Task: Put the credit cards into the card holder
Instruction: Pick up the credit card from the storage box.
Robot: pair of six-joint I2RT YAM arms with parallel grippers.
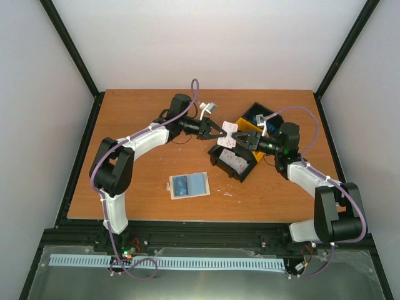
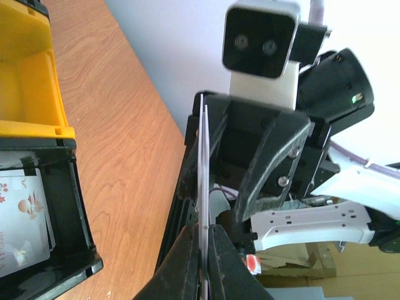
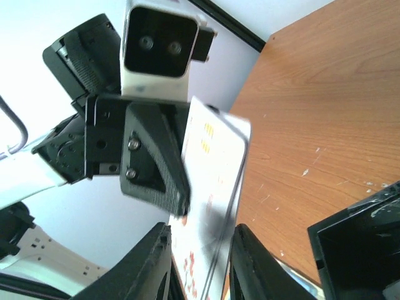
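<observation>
While the left end effector (image 1: 218, 130) clamps a card (image 1: 229, 134) above the tray (image 1: 245, 174), the right end effector (image 1: 245, 139) straddles it from 3 o'clock. The right one does not grip. The holder (image 1: 188, 185) lies at 7 o'clock.

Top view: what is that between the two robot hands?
A white card. The left gripper pinches it, and its other end reaches into the right gripper; the top view shows this.
</observation>
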